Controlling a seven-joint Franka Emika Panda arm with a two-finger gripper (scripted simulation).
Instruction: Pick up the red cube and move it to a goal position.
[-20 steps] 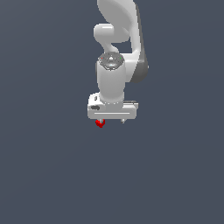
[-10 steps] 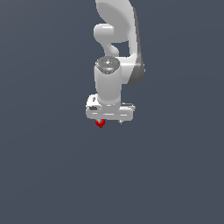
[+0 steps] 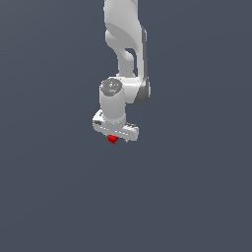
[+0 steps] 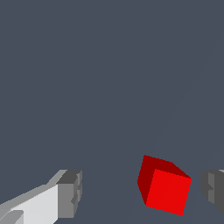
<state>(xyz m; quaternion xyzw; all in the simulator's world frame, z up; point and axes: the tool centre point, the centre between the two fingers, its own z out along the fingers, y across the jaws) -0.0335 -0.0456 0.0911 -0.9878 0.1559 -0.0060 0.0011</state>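
Gripper (image 4: 140, 192) is spread open, fingers apart. The red cube (image 4: 164, 190) sits between the fingertips (image 4: 70, 194), nearer one pad and turned skew to them. We judge a good grasp needs centring over the cube, aligning with its faces, then closing gently.

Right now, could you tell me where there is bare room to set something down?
Nearly everywhere: the grey surface shows bare on all sides of the arm. The only crowded spot is under the claw, where the red cube sits between its open fingers.
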